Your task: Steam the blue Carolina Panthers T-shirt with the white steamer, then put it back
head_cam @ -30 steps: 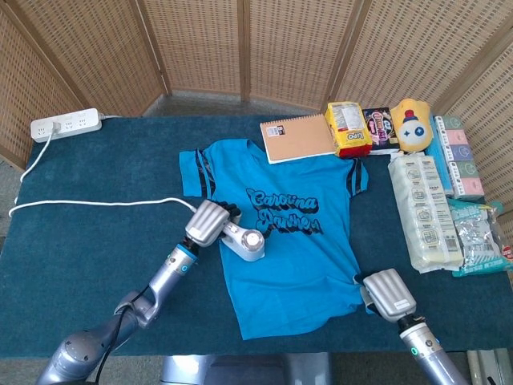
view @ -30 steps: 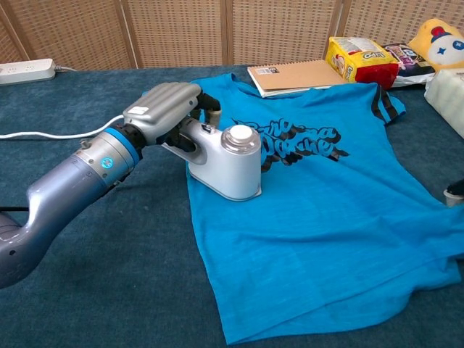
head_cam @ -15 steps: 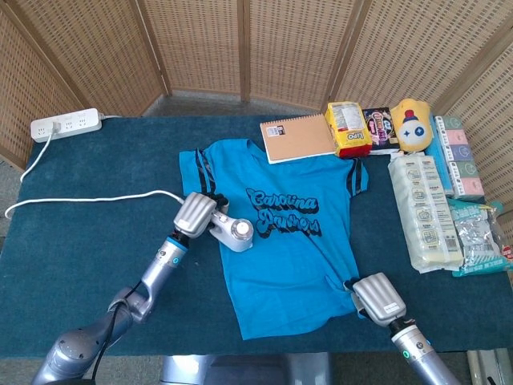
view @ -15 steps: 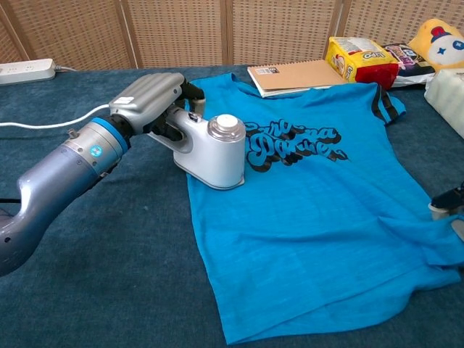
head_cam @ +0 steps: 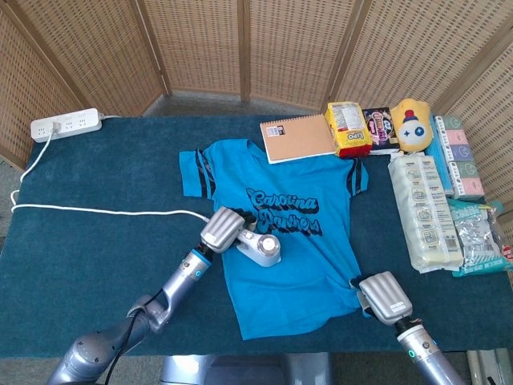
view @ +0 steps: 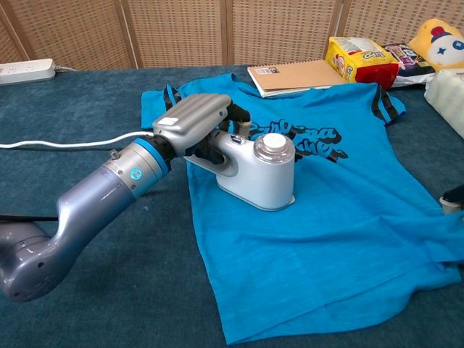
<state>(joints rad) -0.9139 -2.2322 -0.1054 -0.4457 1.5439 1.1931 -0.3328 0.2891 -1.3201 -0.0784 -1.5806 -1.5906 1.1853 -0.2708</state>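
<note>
The blue Carolina Panthers T-shirt lies flat, print up, in the middle of the table; the chest view shows it too. My left hand grips the handle of the white steamer, which sits on the shirt just left of and below the lettering. In the chest view the same hand wraps the steamer from the left. My right hand holds the shirt's lower right hem corner; only a sliver of it shows at the chest view's right edge.
The steamer's white cord runs left to a power strip at the far left corner. A notebook, a yellow snack bag, a yellow plush and several packages line the back and right side.
My left hand has slid the steamer from the shirt's left edge rightward and nearer, to below the lettering. The right hand barely moved and the hem near it looks unchanged.
</note>
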